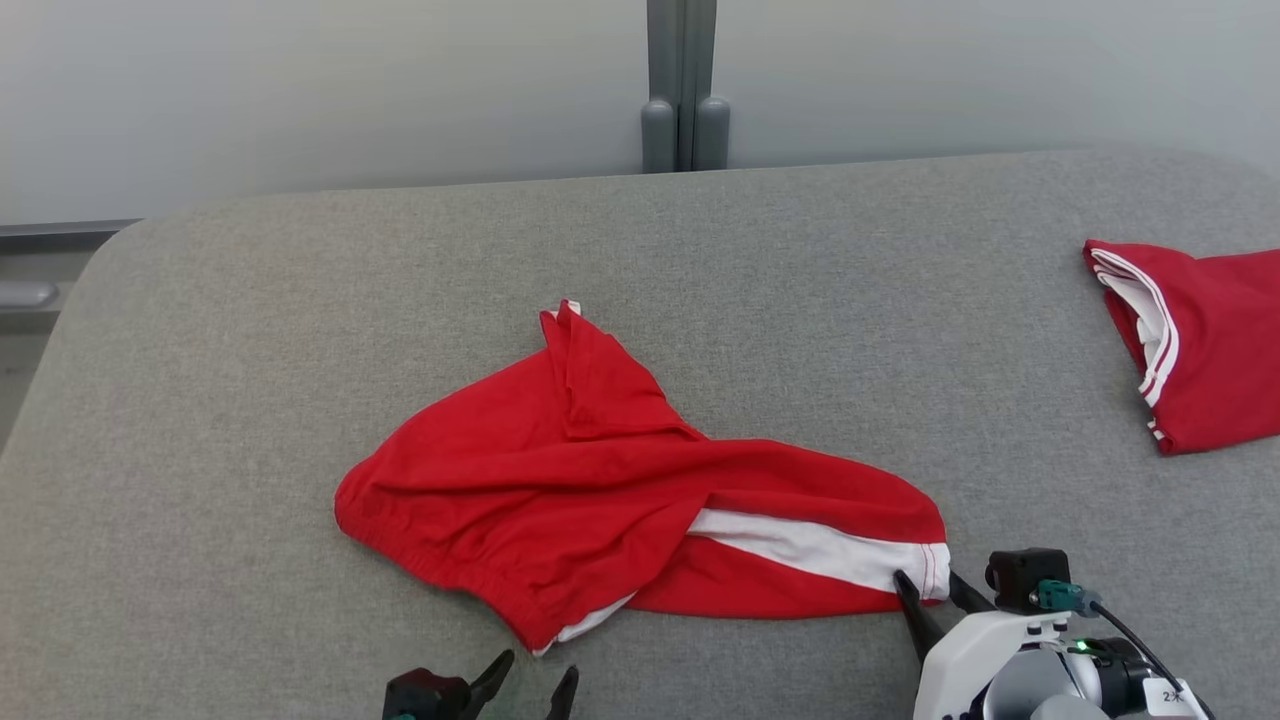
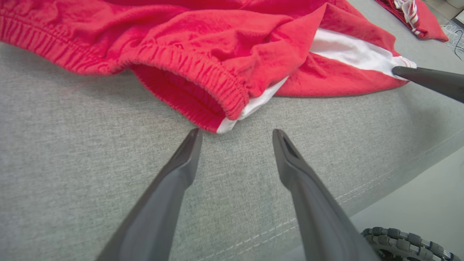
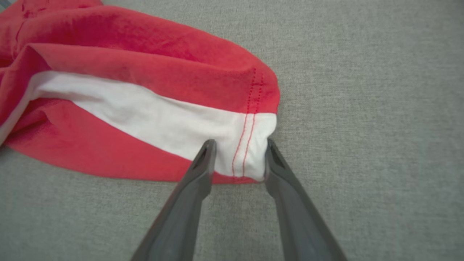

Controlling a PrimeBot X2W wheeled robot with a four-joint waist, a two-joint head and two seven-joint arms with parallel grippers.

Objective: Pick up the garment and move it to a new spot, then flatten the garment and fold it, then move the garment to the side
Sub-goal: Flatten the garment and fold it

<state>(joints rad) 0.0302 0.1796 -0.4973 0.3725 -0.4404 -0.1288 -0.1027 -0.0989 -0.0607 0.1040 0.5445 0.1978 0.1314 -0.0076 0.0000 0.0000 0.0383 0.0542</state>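
The garment (image 1: 600,480) is a pair of red shorts with a white side stripe, lying crumpled on the grey table (image 1: 250,330). My right gripper (image 1: 927,580) is at its right end. In the right wrist view its jaws (image 3: 239,143) straddle the hemmed corner of the white stripe (image 3: 163,119), still apart, with the fingertips touching the cloth on both sides. My left gripper (image 1: 538,665) stands open just short of the elastic waistband corner (image 2: 224,105), nothing between its fingers (image 2: 236,131). One right finger (image 2: 427,79) reaches the hem in the left wrist view.
A second red garment with white trim (image 1: 1210,340) lies at the table's right edge (image 2: 417,14). The table's near edge and a robot wheel (image 2: 398,243) are close below my left gripper. A grey post (image 1: 683,90) stands behind the table.
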